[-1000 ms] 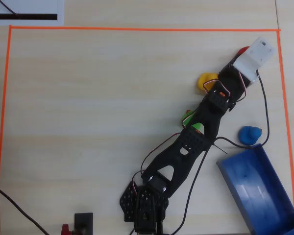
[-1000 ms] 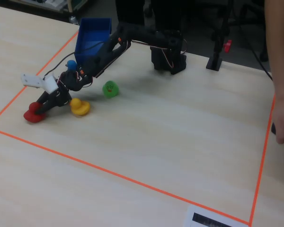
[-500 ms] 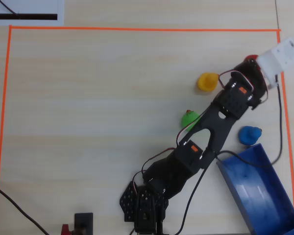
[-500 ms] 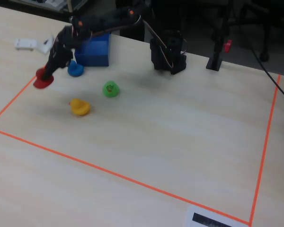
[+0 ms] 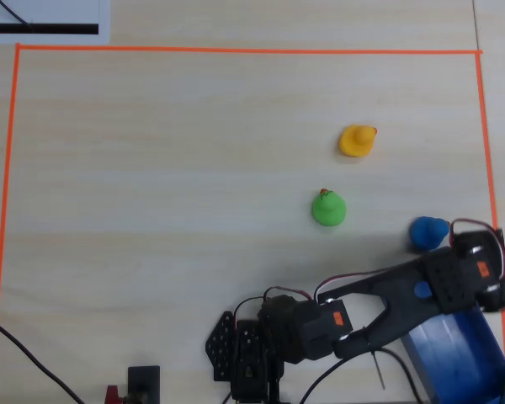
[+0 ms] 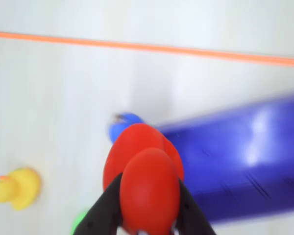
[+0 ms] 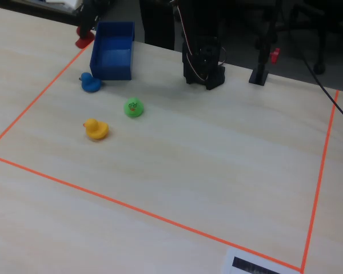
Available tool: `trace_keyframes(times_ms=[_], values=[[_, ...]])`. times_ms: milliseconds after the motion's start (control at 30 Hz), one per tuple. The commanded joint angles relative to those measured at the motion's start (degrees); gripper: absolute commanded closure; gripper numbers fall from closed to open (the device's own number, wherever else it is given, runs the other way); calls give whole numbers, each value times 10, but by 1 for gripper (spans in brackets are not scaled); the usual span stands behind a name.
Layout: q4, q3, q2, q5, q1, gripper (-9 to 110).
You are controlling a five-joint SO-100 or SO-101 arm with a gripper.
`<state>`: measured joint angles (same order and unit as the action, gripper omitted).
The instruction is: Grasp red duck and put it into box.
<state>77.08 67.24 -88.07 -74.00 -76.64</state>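
At the upper left of the frame the red duck (image 7: 83,41) hangs in the air, pinched in the gripper (image 7: 84,34), just left of the box (image 7: 112,58) and beside its far end. The box stands on the pale wooden table (image 7: 206,160), touching the orange tape outline (image 7: 131,210) (its long side runs away from the camera). Just below the box lies the blue duck (image 7: 90,83); further down sit the green duck (image 7: 134,107) and the yellow duck (image 7: 95,129), near each other. The arm's black base (image 7: 203,67) stands at upper centre, well apart from the ducks.
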Motion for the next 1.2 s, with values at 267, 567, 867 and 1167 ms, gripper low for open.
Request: trace_keyframes(times_ms=[267,567,867,1167], values=[[11,207,-167,-69,-81,101],[-109,256,-101,-77,-99,101],[-190,265,-18,-130,-127,101],[-162,273,-41,-165,-143,86]])
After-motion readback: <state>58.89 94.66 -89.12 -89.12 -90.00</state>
